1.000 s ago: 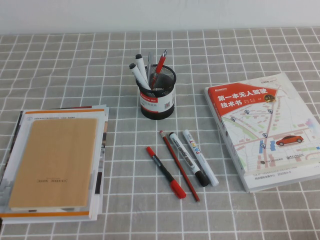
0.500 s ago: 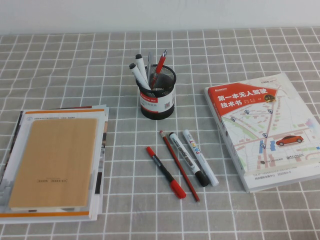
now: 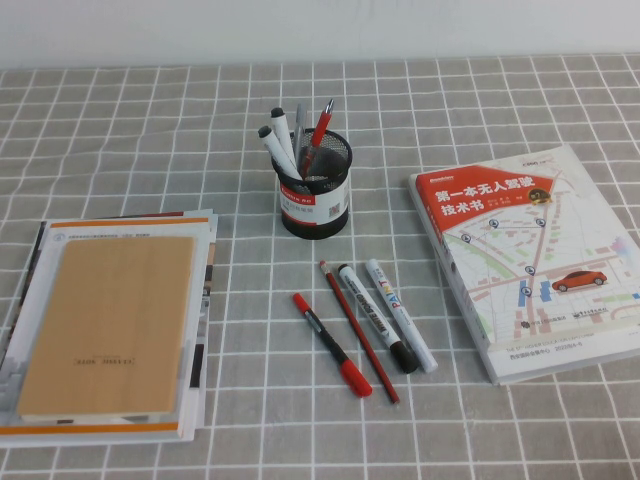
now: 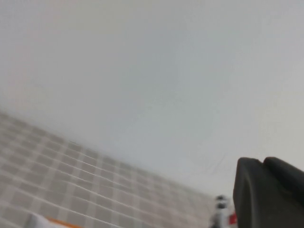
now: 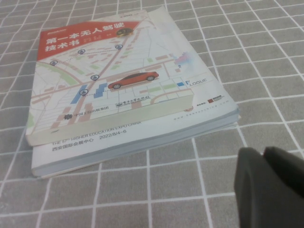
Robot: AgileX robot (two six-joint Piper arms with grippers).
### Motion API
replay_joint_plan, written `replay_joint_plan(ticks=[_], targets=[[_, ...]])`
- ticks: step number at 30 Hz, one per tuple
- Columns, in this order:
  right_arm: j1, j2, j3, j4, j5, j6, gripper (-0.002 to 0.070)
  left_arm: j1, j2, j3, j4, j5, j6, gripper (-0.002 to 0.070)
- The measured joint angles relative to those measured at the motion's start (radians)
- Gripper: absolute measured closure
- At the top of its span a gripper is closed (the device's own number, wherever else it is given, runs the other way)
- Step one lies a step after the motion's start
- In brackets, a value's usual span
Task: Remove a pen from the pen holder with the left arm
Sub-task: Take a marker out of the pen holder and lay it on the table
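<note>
A black mesh pen holder (image 3: 314,187) stands upright near the middle of the checked tablecloth. It holds two white markers (image 3: 278,140), a grey pen and a red pen (image 3: 320,128). Neither arm shows in the high view. In the left wrist view my left gripper (image 4: 262,164) is shut and empty, raised and facing the white wall, with the holder's pens (image 4: 221,211) a blur far beyond it. My right gripper (image 5: 262,153) is shut with nothing in it, low over the cloth beside the map-covered book (image 5: 118,80).
Several pens and markers (image 3: 360,325) lie loose on the cloth in front of the holder. The map-covered book (image 3: 530,255) lies at the right. A stack of books with a tan cover (image 3: 110,325) lies at the left.
</note>
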Motion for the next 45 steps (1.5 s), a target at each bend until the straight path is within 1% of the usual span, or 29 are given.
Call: replay_joint_plan(ticks=[2, 4, 6, 8, 10, 11, 13, 15, 17, 19, 21, 25, 30, 33, 42, 45], targets=[[0.000, 0.000, 0.000, 0.000, 0.000, 0.000, 0.0689, 0.000, 0.114, -0.115, 0.044, 0.055, 0.131, 0.0666], [0.000, 0.000, 0.000, 0.000, 0.000, 0.000, 0.0689, 0.000, 0.225, -0.211, 0.064, 0.084, 0.227, 0.0620], [0.000, 0.000, 0.000, 0.000, 0.000, 0.000, 0.0689, 0.000, 0.335, -0.287, 0.071, 0.100, 0.281, 0.0530], [0.000, 0.000, 0.000, 0.000, 0.000, 0.000, 0.0689, 0.000, 0.450, -0.359, 0.064, 0.114, 0.308, 0.0389], [0.000, 0.000, 0.000, 0.000, 0.000, 0.000, 0.0689, 0.000, 0.546, -0.417, 0.028, 0.139, 0.320, 0.0249], [0.000, 0.000, 0.000, 0.000, 0.000, 0.000, 0.0689, 0.000, 0.597, -0.446, 0.004, 0.156, 0.325, 0.0202], [0.000, 0.000, 0.000, 0.000, 0.000, 0.000, 0.0689, -0.015, 0.696, -0.496, -0.038, 0.173, 0.359, 0.0163], [0.000, 0.000, 0.000, 0.000, 0.000, 0.000, 0.0689, -0.056, 0.790, -0.538, -0.082, 0.177, 0.410, 0.0163], [0.000, 0.000, 0.000, 0.000, 0.000, 0.000, 0.0689, -0.105, 0.872, -0.571, -0.138, 0.179, 0.456, 0.0178], [0.000, 0.000, 0.000, 0.000, 0.000, 0.000, 0.0689, -0.149, 0.951, -0.607, -0.222, 0.183, 0.483, 0.0193], [0.000, 0.000, 0.000, 0.000, 0.000, 0.000, 0.0689, -0.173, 1.042, -0.648, -0.316, 0.191, 0.496, 0.0201], [0.000, 0.000, 0.000, 0.000, 0.000, 0.000, 0.0689, -0.179, 1.210, -0.725, -0.453, 0.209, 0.562, 0.0206], [0.000, 0.000, 0.000, 0.000, 0.000, 0.000, 0.0689, -0.181, 1.354, -0.822, -0.684, 0.248, 0.767, 0.0208], [0.000, 0.000, 0.000, 0.000, 0.000, 0.000, 0.0689, -0.181, 1.422, -0.865, -0.787, 0.253, 0.843, 0.0209], [0.000, 0.000, 0.000, 0.000, 0.000, 0.000, 0.0689, -0.181, 1.581, -0.957, -0.873, 0.327, 0.936, 0.0209], [0.000, 0.000, 0.000, 0.000, 0.000, 0.000, 0.0689, -0.196, 1.612, -0.976, -0.895, 0.330, 0.984, 0.0209]])
